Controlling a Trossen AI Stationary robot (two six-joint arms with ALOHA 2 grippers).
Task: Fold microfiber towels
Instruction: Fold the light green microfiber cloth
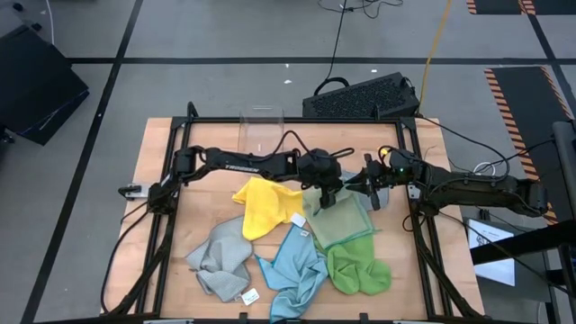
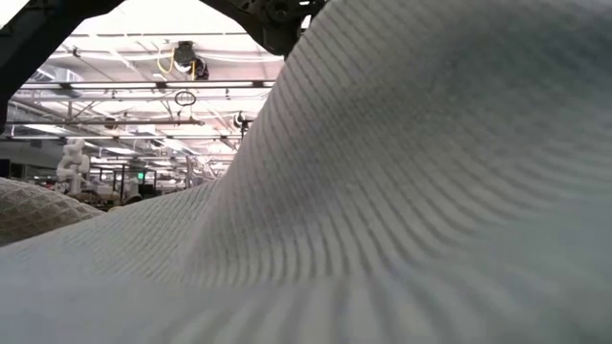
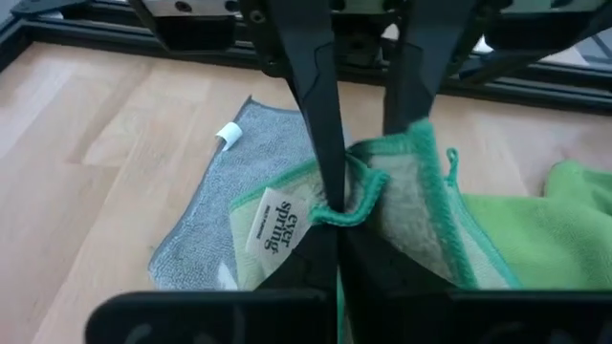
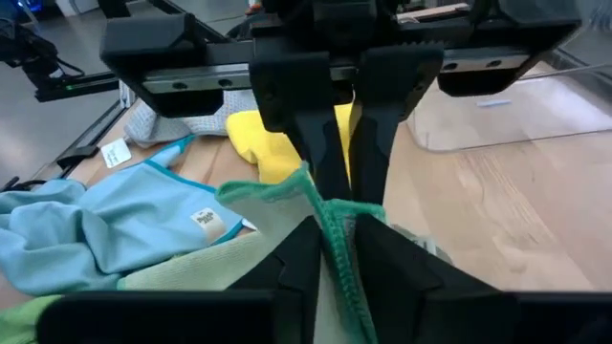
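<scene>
Pale green square microfiber towel (image 1: pixel 340 219) w/ darker green stitched hem is held up mid-table by its far edge, long axis running from table centre toward the near right; nap is short, looped, fuzzy. Left gripper (image 3: pixel 337 205) is pressed together, pinching its hemmed edge by the white printed tag (image 3: pixel 272 221). Right gripper (image 4: pixel 335 215) sits at the same towel's far edge, fingers straddling a raised fold of hem; whether they clamp it, can't tell. A grey waffle-weave cloth (image 3: pixel 206 205) lies under the pale one. Around it: crumpled yellow soft cloth (image 1: pixel 264 203) to the left, light blue rumpled cloth (image 1: pixel 292 268) near front, bright green bunched cloth (image 1: pixel 358 268) front right, grey wrinkled cloth (image 1: pixel 220 261) front left. Clear plastic rectangular bin (image 1: pixel 262 131) stands at the far edge of the wooden table (image 1: pixel 157 180); contents not discernible. Low view is filled by ribbed grey fabric (image 2: pixel 411 191) close up.
</scene>
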